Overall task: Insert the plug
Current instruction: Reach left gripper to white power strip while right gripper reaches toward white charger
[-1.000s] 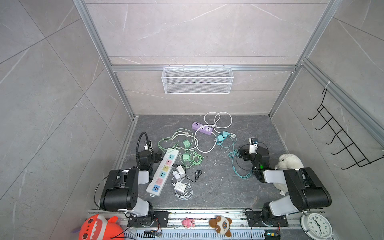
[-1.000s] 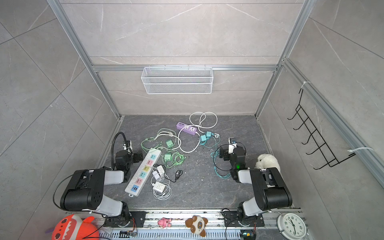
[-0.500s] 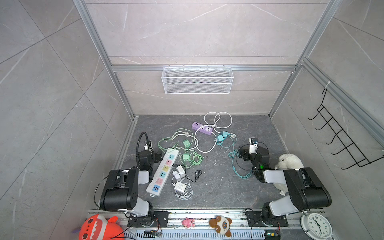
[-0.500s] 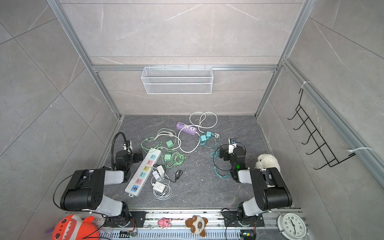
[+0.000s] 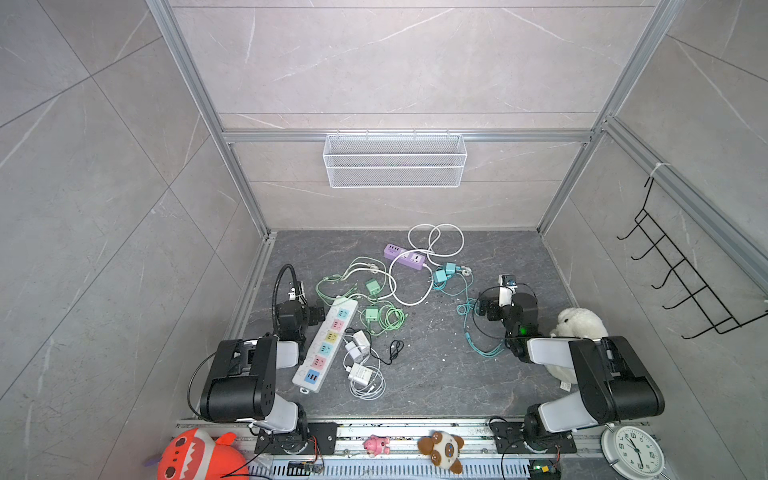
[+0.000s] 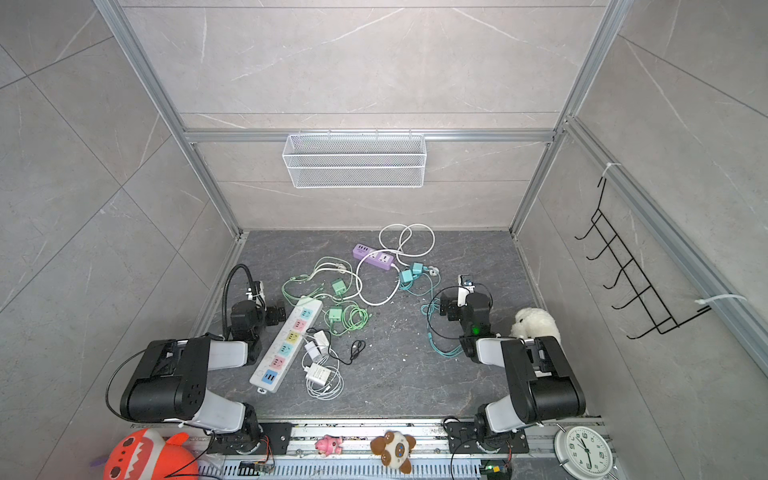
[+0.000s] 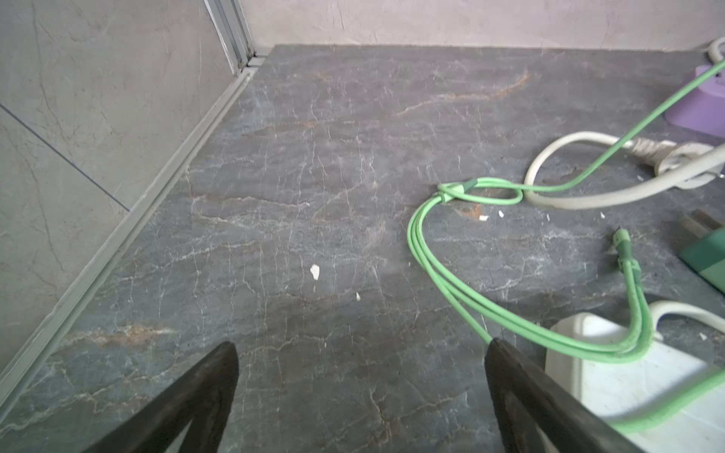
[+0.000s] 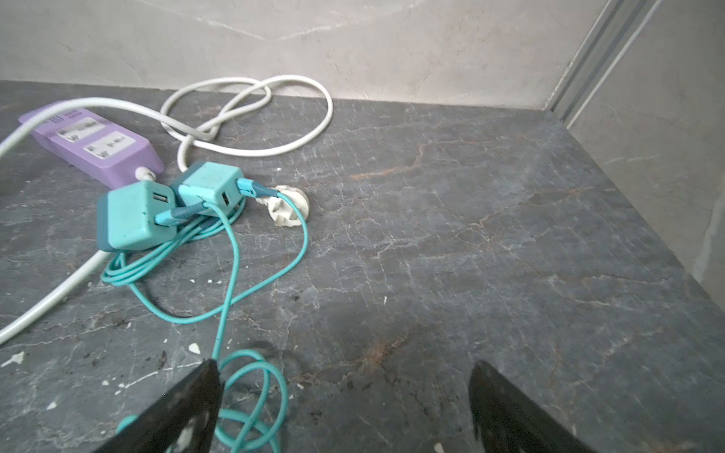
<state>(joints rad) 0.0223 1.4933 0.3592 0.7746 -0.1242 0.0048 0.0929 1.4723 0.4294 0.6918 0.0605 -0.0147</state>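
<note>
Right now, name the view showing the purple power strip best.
Right wrist view: the purple power strip is close, sockets visible. Both top views show it small; the left wrist view catches only a corner.

Little here can be read beyond a clock face.
The white clock (image 5: 636, 451) by the front rail, seen in both top views (image 6: 584, 451), has black hour numerals round its dial, too small to tell apart with certainty. In the right wrist view the purple power strip (image 8: 94, 141) bears pale panels with dark marks, too blurred to read.
</note>
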